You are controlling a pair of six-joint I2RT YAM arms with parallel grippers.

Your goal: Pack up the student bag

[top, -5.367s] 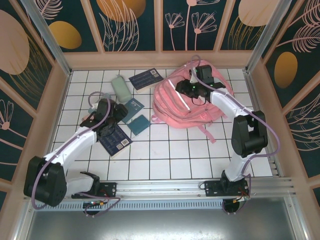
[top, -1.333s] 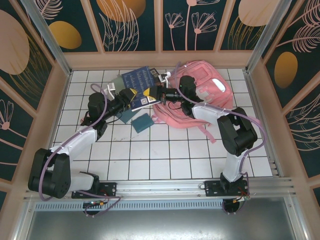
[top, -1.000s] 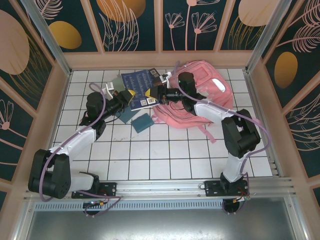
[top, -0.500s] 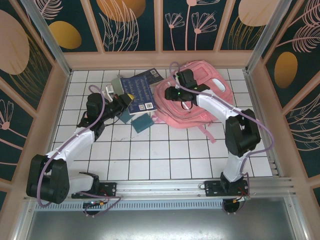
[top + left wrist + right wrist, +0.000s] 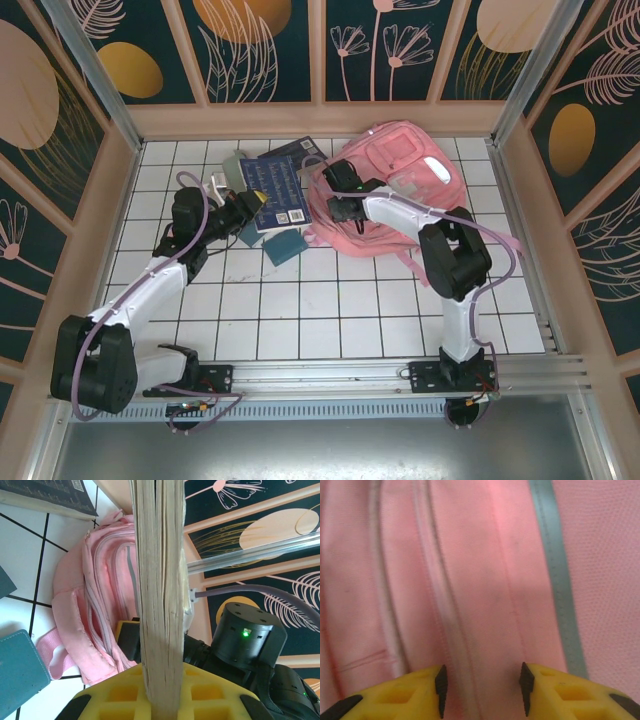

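At 6 o'clock, along the near rail (image 5: 330,372), both arm bases sit side by side at the edge of the white tiled table (image 5: 330,310). L arm (image 5: 160,275) runs up toward 10-11 o'clock. R arm (image 5: 455,260) stands up at approx 4 o'clock, then folds back left toward 12. Past the table's middle, at approx 11 o'clock, a small teal notebook (image 5: 284,246) lies flat on the tiles. Just beyond it the L gripper (image 5: 255,198) is pinched on a thick dark blue book (image 5: 280,182); the wrist cam has the yellow fingers (image 5: 107,700) either side of the page edges, and the cover shows from overhead. The student bag (image 5: 410,180) lies at approx 1 o'clock, on the far right part of the table, front pockets up, w/ a strap trailing toward 5 o'clock. Its left edge is just beside the held book. R gripper (image 5: 481,687) is at the bag's 9 o'clock side, fingers spread apart w/ pink fabric and a seam btwn them, and a pale grey-green strip (image 5: 560,575) runs just right of the gap. Can't tell if the pads touch the cloth. Farthest back, toward 12 o'clock, a second dark book (image 5: 45,495) lies flat on the tiles, nr the bag's far corner.
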